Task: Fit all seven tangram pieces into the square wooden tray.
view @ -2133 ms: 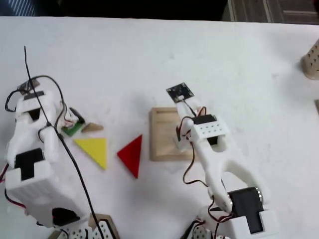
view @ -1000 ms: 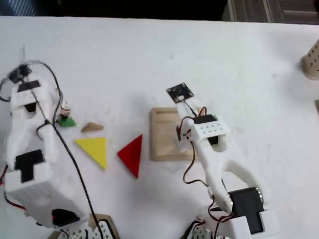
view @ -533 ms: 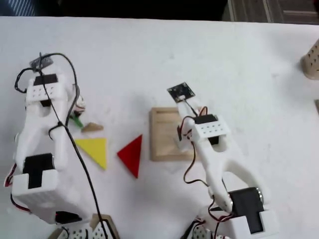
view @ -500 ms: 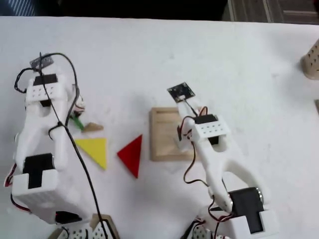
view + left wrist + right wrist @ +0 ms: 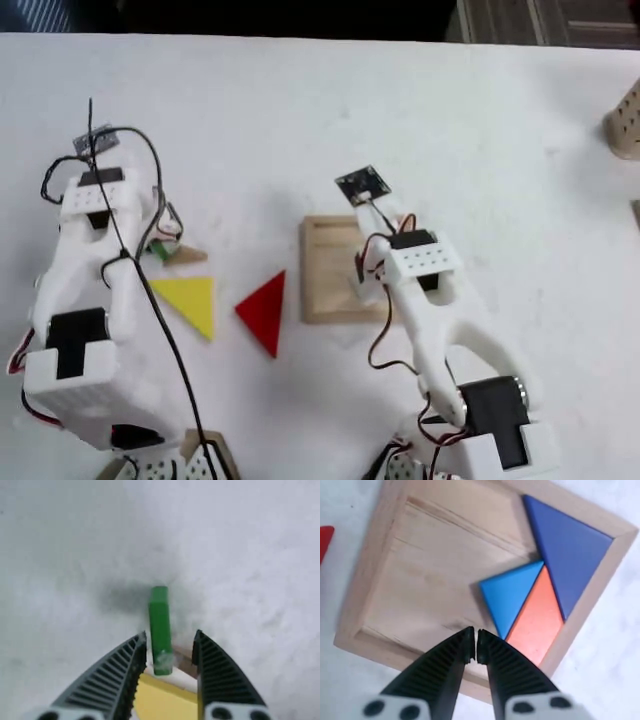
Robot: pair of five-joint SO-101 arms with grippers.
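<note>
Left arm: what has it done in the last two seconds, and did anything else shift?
The left pincer reached farther out, then swung toward the tray, taking the green piece slightly that way. Right pincer, yellow piece and red piece stayed put.

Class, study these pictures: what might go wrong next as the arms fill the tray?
The green piece stands on its thin edge at the left gripper, so it may topple. The right gripper hangs over the bare part of the tray, so an arriving piece might hit it.
</note>
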